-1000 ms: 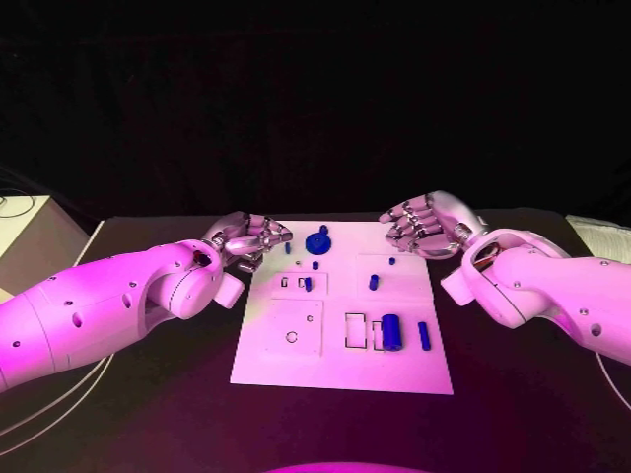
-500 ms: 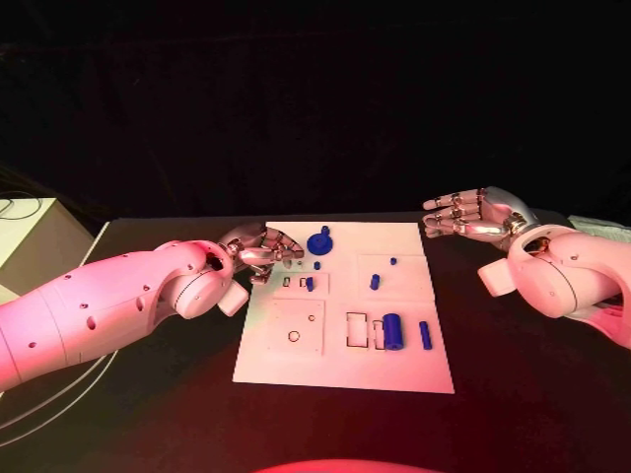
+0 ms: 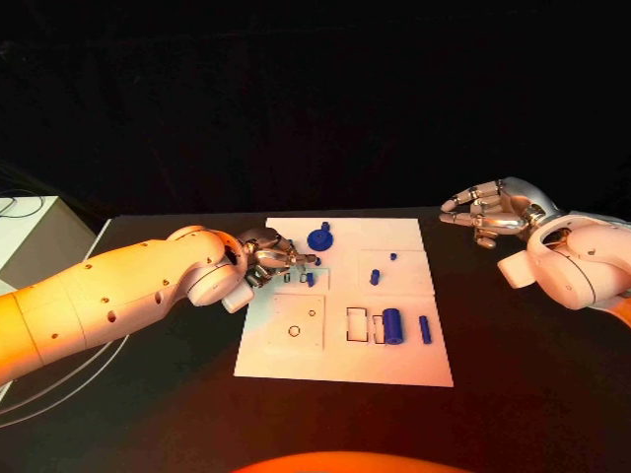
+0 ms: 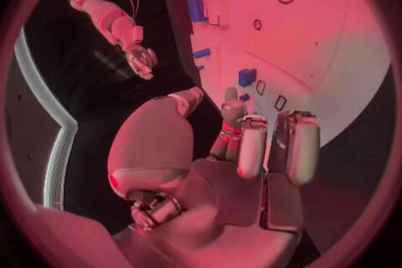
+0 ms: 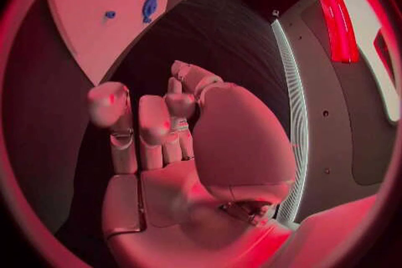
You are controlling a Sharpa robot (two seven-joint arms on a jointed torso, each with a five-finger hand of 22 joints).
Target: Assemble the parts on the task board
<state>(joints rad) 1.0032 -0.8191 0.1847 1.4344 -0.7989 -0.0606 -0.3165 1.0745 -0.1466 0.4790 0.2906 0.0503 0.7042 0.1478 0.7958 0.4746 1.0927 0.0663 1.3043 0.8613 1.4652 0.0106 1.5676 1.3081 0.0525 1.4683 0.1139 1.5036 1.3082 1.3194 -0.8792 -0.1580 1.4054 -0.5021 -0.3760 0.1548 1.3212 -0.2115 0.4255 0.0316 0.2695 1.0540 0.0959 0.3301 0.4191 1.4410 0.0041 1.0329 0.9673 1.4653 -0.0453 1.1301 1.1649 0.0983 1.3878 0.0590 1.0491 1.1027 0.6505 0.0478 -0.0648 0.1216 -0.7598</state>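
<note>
Over task board [image 3: 347, 355] left edge: left hand [image 3: 269, 258].

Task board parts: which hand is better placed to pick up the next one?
Likely the left. The left hand is over the task board's left edge, fingers next to the small blue parts. The right hand hovers over the black table, clear of the board's far right corner.

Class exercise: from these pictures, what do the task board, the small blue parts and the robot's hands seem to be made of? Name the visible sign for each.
Task board: probably matte white plastic; flat, no glare, cut-out slots.
Blue parts, such as the cylinder: likely moulded plastic; even colour, soft sheen.
Left hand and right hand: apparently polished metal or metallised plastic; silver with bright highlights.
</note>
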